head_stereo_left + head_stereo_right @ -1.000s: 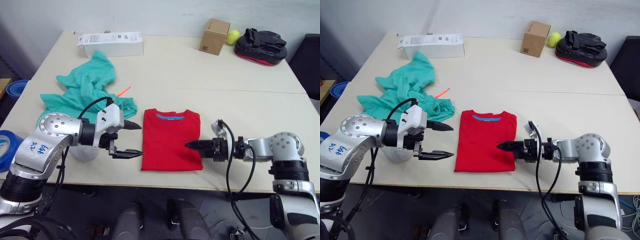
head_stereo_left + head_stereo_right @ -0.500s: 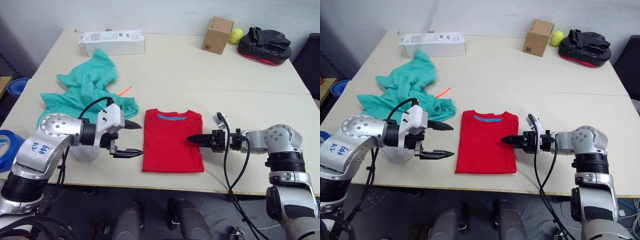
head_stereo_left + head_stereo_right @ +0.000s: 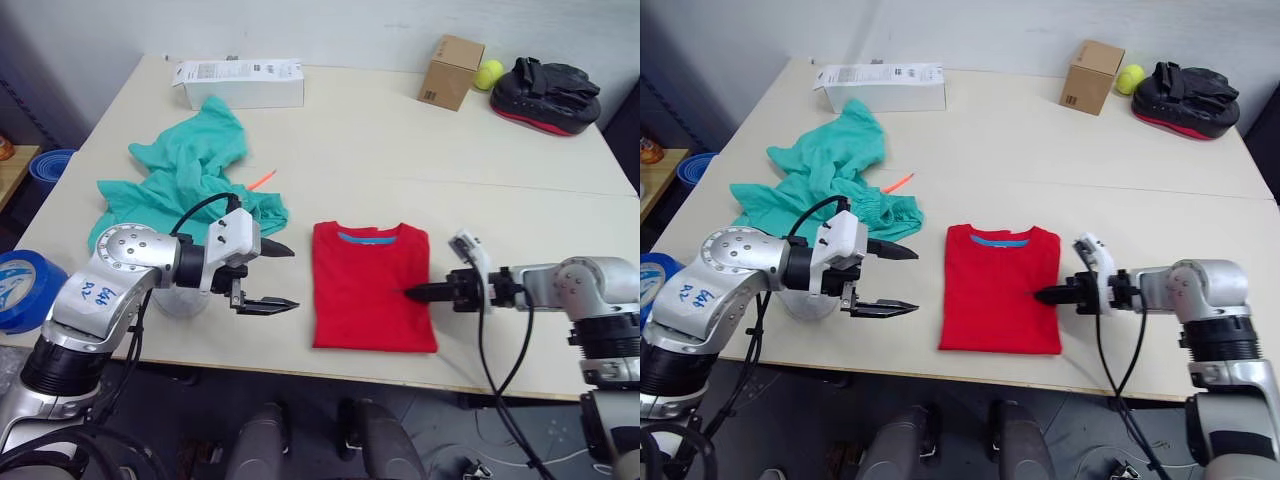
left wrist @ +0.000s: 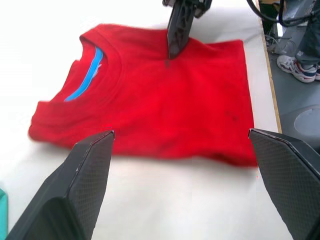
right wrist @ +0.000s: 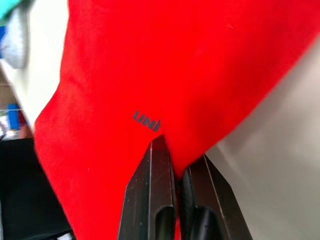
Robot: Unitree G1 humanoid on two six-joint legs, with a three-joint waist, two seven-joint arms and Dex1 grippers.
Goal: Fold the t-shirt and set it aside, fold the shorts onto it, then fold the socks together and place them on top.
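Observation:
The red t-shirt (image 3: 370,290) lies folded into a rectangle near the table's front edge, collar toward the far side. My right gripper (image 3: 412,294) is shut on the t-shirt's right edge, and the right wrist view shows red cloth pinched between its fingers (image 5: 159,165). A short way to the left of the t-shirt, my left gripper (image 3: 293,278) hovers open and holds nothing. The teal shorts (image 3: 190,170) lie crumpled at the back left. A pale grey bundle (image 3: 178,303), possibly the socks, sits half hidden under my left forearm.
A long white box (image 3: 240,83) stands at the far left. A cardboard box (image 3: 450,72), a yellow-green ball (image 3: 489,73) and a black and red pad (image 3: 545,92) sit at the far right. A small orange item (image 3: 262,180) lies by the shorts.
My right gripper has shut on the t-shirt's right edge. The left gripper has stayed open in place. The whole picture has shifted because the camera moved.

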